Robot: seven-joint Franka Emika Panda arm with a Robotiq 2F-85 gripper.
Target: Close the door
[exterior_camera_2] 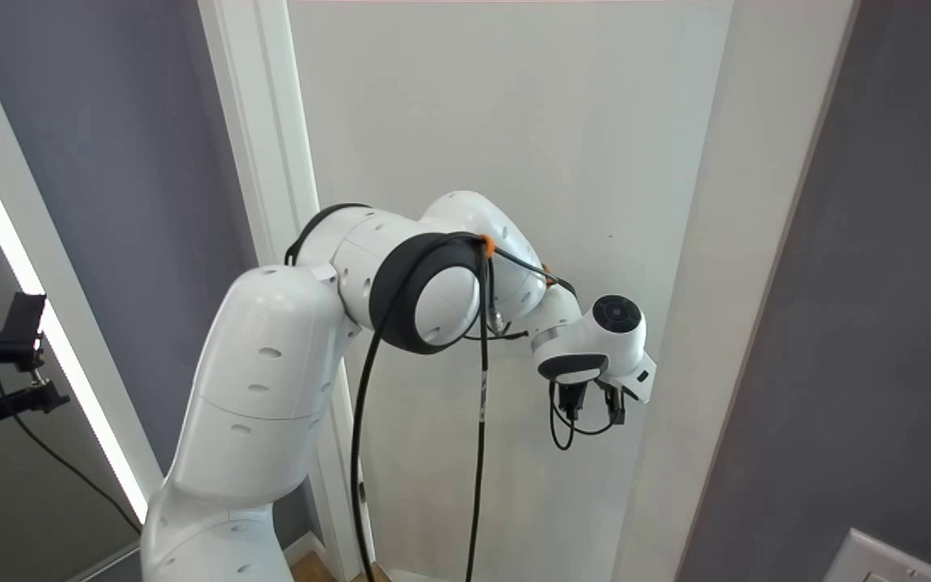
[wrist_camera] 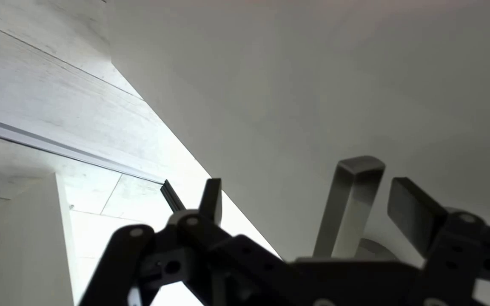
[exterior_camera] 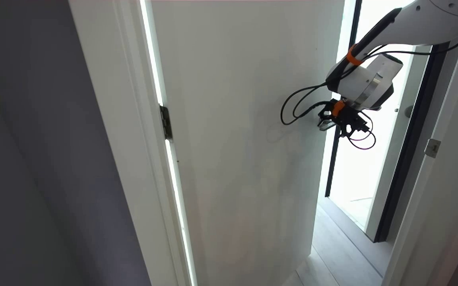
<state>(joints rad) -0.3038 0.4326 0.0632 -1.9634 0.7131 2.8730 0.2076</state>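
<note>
The tall white door (exterior_camera: 237, 159) stands ajar, with its dark hinge (exterior_camera: 165, 122) at left and a wide gap at its free edge. It also shows in an exterior view behind the arm (exterior_camera_2: 514, 121), and in the wrist view (wrist_camera: 270, 106). The silver lever handle (wrist_camera: 351, 204) points up between the fingers in the wrist view; its base is partly hidden by the gripper. My gripper (wrist_camera: 313, 206) is open around the handle, which lies nearer the right finger with a small gap. The gripper also shows in both exterior views (exterior_camera: 338, 128) (exterior_camera_2: 592, 404).
The door frame with a strike plate (exterior_camera: 432, 147) stands right of the gap. A dark-framed glass panel (exterior_camera: 404, 167) and pale floor (exterior_camera: 332, 246) lie beyond. Loose cables (exterior_camera: 292, 107) loop off the wrist. A grey wall (exterior_camera_2: 878, 242) and a camera on a mount (exterior_camera_2: 21, 331) flank the arm.
</note>
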